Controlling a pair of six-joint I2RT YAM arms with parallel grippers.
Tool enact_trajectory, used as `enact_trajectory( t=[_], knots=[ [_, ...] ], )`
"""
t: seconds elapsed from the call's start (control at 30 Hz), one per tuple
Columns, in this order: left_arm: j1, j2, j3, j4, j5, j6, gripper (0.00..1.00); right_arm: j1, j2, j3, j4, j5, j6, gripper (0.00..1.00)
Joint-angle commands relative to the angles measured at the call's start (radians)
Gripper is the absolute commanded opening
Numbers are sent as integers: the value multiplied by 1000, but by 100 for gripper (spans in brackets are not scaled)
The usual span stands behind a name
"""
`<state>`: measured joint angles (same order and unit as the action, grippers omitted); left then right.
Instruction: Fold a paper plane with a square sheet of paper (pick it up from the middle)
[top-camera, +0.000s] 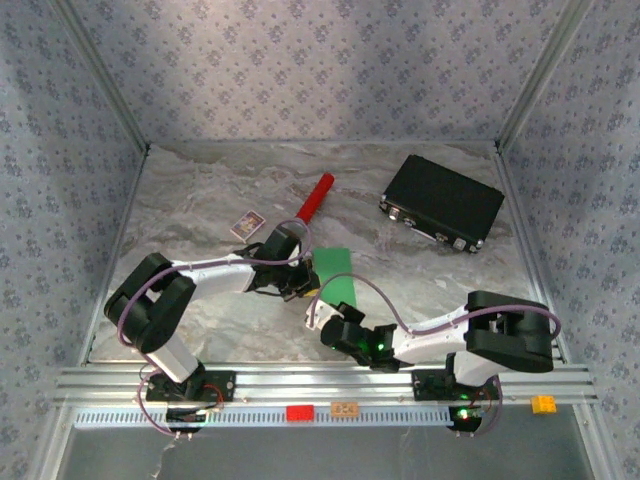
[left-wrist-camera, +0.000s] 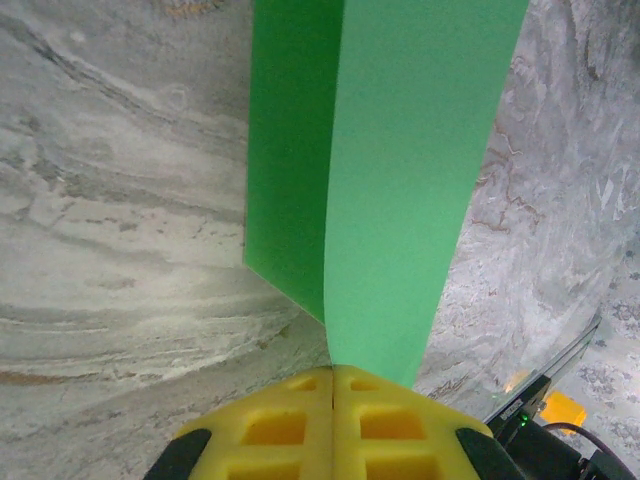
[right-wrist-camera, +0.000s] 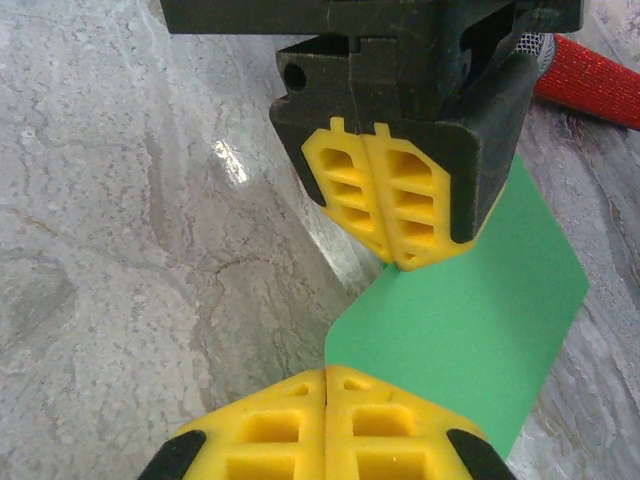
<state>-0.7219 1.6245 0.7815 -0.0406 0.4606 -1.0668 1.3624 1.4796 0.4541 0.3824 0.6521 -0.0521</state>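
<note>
The square sheet of paper (top-camera: 336, 272) is bright green and bent along a crease into two flaps, hanging above the marble table near its middle. My left gripper (top-camera: 298, 284) is shut on the sheet's left edge; in the left wrist view its yellow pads (left-wrist-camera: 300, 420) meet at the gripper tip (left-wrist-camera: 333, 368), with the paper (left-wrist-camera: 400, 180) running up from them. My right gripper (top-camera: 321, 316) is shut on the near edge. In the right wrist view it (right-wrist-camera: 327, 370) pinches the paper (right-wrist-camera: 470, 320), and the left gripper (right-wrist-camera: 395, 262) clamps the left edge close by.
A black case (top-camera: 442, 203) lies at the back right. A red cylinder (top-camera: 314, 200) and a small printed card (top-camera: 247, 225) lie just behind the left gripper. The metal rail (top-camera: 330, 380) runs along the near edge.
</note>
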Motion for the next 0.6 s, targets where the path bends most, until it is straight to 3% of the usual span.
enact_trajectory(
  t=[0.0,0.07,0.2,0.33,0.57],
  knots=[
    [8,-38,-2,-10,5,10,0,6,-24,-6,-26,31,21,0],
    [11,-46,-4,-15,-2,13,3,6,-30,-3,-35,30,33,0],
    [22,-76,-1,-72,-42,38,28,-8,-62,-2,-70,-17,75,0],
    [31,-132,0,-139,-102,75,46,-70,-138,-21,-101,-191,166,0],
    [41,-215,3,-175,-153,105,53,-254,-254,-59,-79,-603,287,0]
  ],
)
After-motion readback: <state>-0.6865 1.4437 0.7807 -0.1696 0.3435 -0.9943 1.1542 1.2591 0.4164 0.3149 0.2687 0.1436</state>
